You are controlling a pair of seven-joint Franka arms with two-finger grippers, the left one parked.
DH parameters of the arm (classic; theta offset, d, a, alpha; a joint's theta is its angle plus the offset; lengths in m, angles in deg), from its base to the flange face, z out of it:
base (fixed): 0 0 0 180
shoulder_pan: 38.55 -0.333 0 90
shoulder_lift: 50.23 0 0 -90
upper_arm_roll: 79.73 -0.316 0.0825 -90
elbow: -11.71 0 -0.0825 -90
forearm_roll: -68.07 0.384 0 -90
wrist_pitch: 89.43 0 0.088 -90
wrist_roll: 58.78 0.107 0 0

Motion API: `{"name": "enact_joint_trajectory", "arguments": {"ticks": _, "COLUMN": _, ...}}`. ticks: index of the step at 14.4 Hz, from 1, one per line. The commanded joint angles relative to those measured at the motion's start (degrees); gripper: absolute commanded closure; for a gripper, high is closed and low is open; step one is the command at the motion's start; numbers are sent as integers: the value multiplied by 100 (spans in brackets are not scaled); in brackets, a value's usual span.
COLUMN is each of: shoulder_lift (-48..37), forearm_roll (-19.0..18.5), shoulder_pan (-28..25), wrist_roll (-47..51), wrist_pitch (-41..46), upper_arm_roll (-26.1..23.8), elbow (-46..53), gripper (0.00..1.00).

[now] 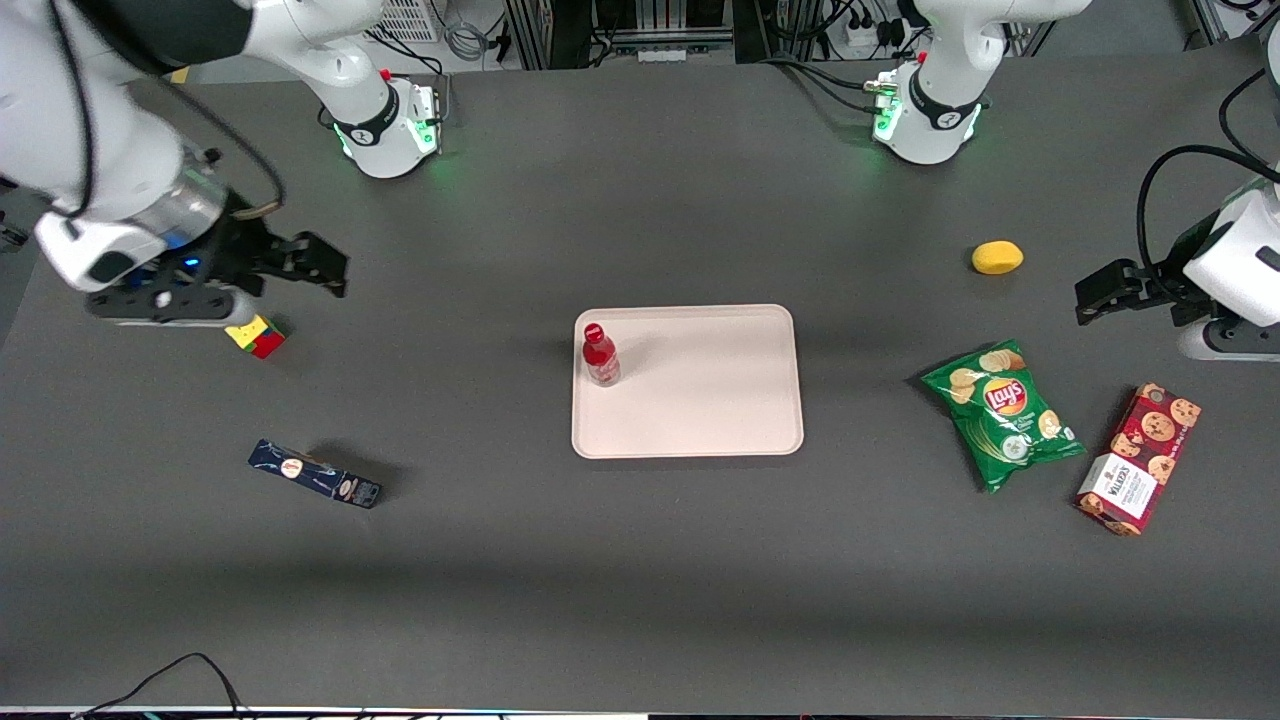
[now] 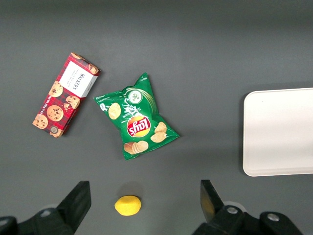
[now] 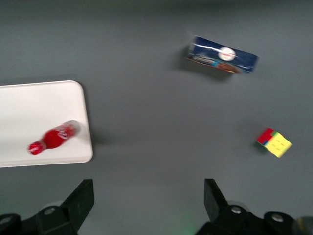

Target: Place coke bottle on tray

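Observation:
The coke bottle [image 1: 601,355], small and red with a red cap, stands upright on the pale pinkish tray [image 1: 700,400], in the tray's corner toward the working arm's end. It also shows in the right wrist view [image 3: 54,138] on the tray [image 3: 34,107], near its rim. My right gripper [image 1: 318,262] is open and empty, raised over the table at the working arm's end, well away from the tray and high above the colour cube [image 1: 255,336]. In the wrist view its fingers [image 3: 80,198] stand wide apart over bare table.
A dark blue oblong box [image 1: 314,474] lies nearer the front camera than the cube. Toward the parked arm's end lie a green Lay's crisp bag [image 1: 1003,412], a red cookie box [image 1: 1139,459] and a lemon [image 1: 997,257]. The cube [image 3: 274,142] and box [image 3: 222,55] show in the wrist view.

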Motion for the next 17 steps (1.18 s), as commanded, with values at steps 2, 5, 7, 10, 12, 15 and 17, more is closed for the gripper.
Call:
{"name": "enact_joint_trajectory", "arguments": {"ticks": 2, "shoulder_lift": -208, "forearm_roll": 58, "shoulder_pan": 767, "wrist_roll": -622, "wrist_pitch": 135, "upper_arm_roll": -2, "elbow": -61, "gripper": 0}}
{"name": "enact_joint_trajectory", "arguments": {"ticks": 5, "shoulder_lift": -427, "forearm_roll": 32, "shoulder_pan": 846, "wrist_roll": -622, "wrist_pitch": 134, "upper_arm_roll": 358, "elbow": -192, "gripper": 0}}
{"name": "enact_joint_trajectory", "arguments": {"ticks": 7, "shoulder_lift": -533, "forearm_roll": 14, "shoulder_pan": 934, "wrist_roll": -622, "wrist_pitch": 126, "upper_arm_roll": 421, "elbow": -307, "gripper": 0}}
{"name": "enact_joint_trajectory", "arguments": {"ticks": 10, "shoulder_lift": -499, "forearm_roll": -65, "shoulder_pan": 1057, "wrist_roll": -622, "wrist_pitch": 65, "upper_arm_roll": 535, "elbow": -263, "gripper": 0}}
{"name": "enact_joint_trajectory", "arguments": {"ticks": 12, "shoulder_lift": -446, "forearm_roll": -47, "shoulder_pan": 1346, "wrist_roll": -622, "wrist_pitch": -111, "upper_arm_roll": 526, "elbow": -263, "gripper": 0}}
{"name": "enact_joint_trajectory", "arguments": {"ticks": 15, "shoulder_lift": -446, "forearm_roll": -65, "shoulder_pan": 1567, "wrist_roll": -631, "wrist_pitch": -147, "upper_arm_roll": 535, "elbow": -246, "gripper": 0}}
{"name": "enact_joint_trajectory", "arguments": {"ticks": 17, "shoulder_lift": -446, "forearm_roll": -74, "shoulder_pan": 1611, "wrist_roll": -622, "wrist_pitch": -147, "upper_arm_roll": 544, "elbow": -202, "gripper": 0}}
